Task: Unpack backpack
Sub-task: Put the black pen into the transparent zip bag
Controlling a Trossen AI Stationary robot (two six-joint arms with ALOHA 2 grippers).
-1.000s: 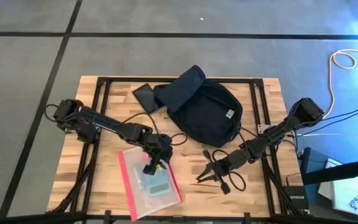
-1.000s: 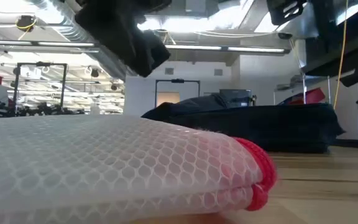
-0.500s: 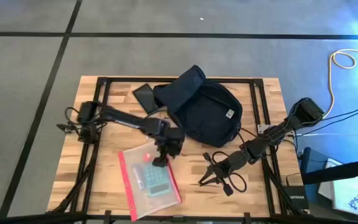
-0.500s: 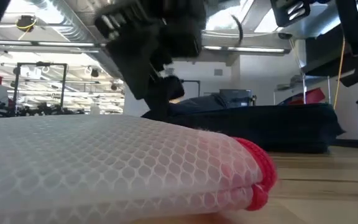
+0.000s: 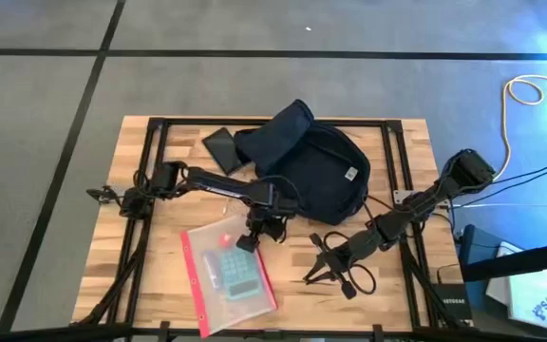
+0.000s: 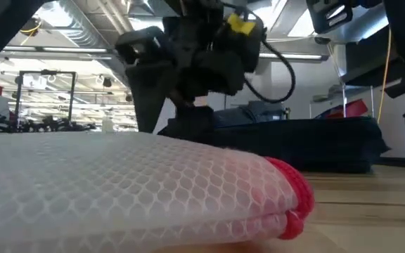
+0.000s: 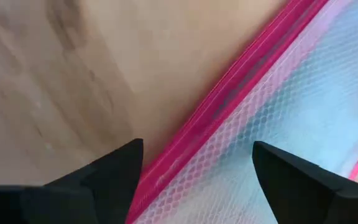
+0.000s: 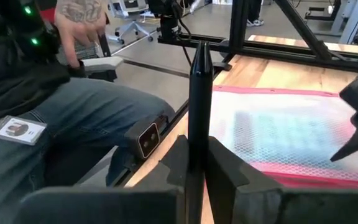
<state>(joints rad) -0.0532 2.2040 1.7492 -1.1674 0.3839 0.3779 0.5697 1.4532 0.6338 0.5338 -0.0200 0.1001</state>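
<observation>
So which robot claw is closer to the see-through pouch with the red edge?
The left. The left gripper hangs over the pouch at its top edge, fingers open. The right gripper sits off to the pouch's right, apart from it, over bare table.

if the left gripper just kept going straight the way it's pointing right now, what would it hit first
Probably the clear red-edged pouch. The left gripper, fingers open, points down at the pouch's red zipper edge with the wooden table beside it. Depth is hard to judge, but nothing shows in between.

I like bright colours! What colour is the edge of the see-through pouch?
Red-pink; the pouch edge shows best in the left wrist view.
</observation>
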